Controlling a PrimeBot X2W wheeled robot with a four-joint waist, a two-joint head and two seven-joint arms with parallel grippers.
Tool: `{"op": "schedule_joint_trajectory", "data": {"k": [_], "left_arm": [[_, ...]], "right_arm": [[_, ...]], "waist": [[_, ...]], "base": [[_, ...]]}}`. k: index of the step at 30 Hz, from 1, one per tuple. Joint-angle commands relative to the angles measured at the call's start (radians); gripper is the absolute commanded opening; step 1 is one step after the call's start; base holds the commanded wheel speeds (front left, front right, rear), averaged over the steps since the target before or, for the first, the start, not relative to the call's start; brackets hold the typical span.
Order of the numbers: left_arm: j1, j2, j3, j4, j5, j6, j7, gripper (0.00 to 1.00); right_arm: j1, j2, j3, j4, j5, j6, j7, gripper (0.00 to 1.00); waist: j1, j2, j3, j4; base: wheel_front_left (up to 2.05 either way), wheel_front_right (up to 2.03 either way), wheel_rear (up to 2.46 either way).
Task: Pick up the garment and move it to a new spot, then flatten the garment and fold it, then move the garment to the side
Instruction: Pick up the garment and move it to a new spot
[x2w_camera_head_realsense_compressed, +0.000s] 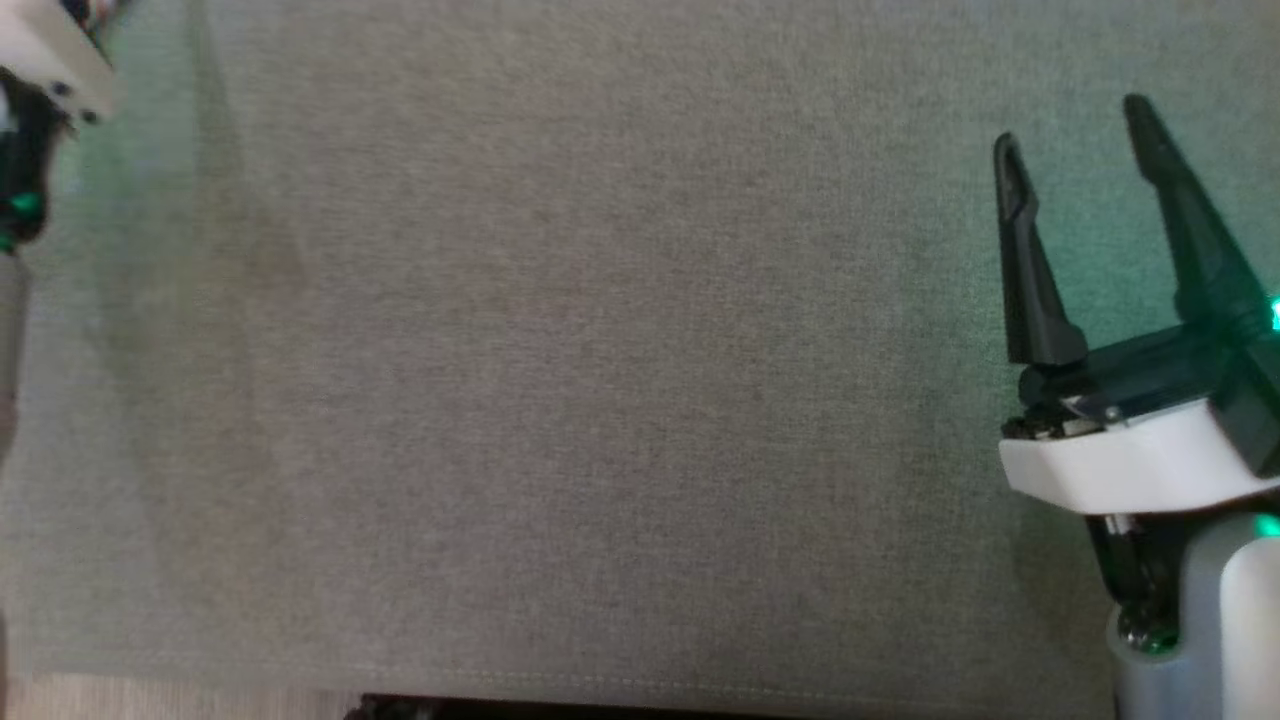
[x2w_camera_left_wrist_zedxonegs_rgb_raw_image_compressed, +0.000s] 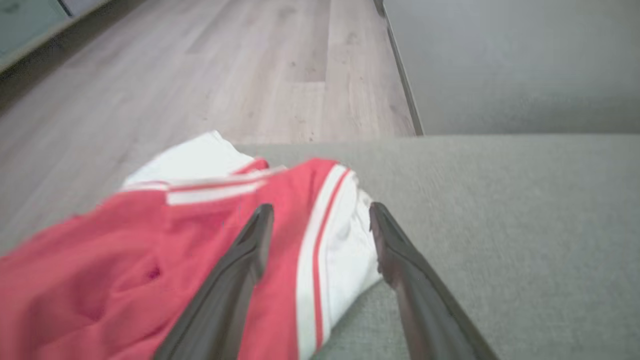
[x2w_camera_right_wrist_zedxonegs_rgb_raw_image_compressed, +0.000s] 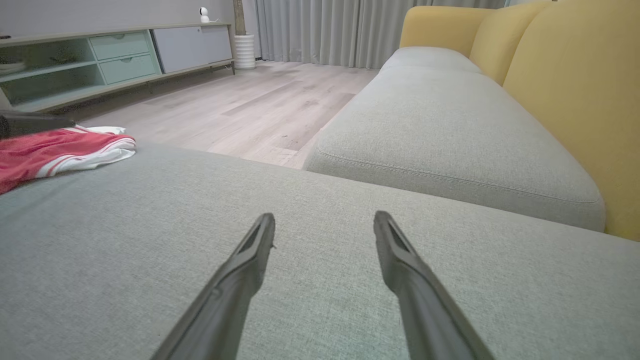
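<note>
Red-and-white garment (x2w_camera_left_wrist_zedxonegs_rgb_raw_image_compressed: 125, 260) lies crumpled just ahead of your left gripper (x2w_camera_left_wrist_zedxonegs_rgb_raw_image_compressed: 321, 207), spread and empty like your right gripper (x2w_camera_head_realsense_compressed: 1070, 120), so seemingly every step remains.

The garment (x2w_camera_left_wrist_zedxonegs_rgb_raw_image_compressed: 125, 260) is blurring, running off the left wrist view at 8 o'clock, fingers (x2w_camera_left_wrist_zedxonegs_rgb_raw_image_compressed: 235, 280) covering part; the right wrist view is cropping it at 9 o'clock.

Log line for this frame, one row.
stage: pre-grasp | left hand: open, at garment edge | right hand: open, above bare cushion | garment: unheld
</note>
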Motion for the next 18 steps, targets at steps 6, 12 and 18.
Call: {"op": "schedule_joint_trajectory", "data": {"k": [6, 12, 18], "left_arm": [[-0.061, 0.04, -0.003, 0.12, 0.006, 0.003, 0.031, 1.0], [-0.072, 0.039, -0.019, 0.21, 0.009, 0.005, 0.066, 0.45], [-0.087, 0.046, -0.037, 0.254, 0.021, -0.011, 0.05, 0.0]], "right_arm": [[-0.005, -0.002, 0.033, -0.078, -0.002, 0.007, 0.012, 1.0], [0.0, -0.002, 0.021, -0.083, -0.001, 0.007, 0.007, 1.0], [-0.003, -0.002, 0.013, -0.07, 0.006, 0.007, -0.006, 1.0]], "waist": [[-0.0003, 0.0001, 0.067, -0.027], [-0.0003, 0.0001, 0.072, -0.034], [-0.0003, 0.0001, 0.053, -0.033]], "base": [[0.0, 0.0, 0.0], [0.0, 0.0, 0.0], [0.0, 0.0, 0.0]]}}
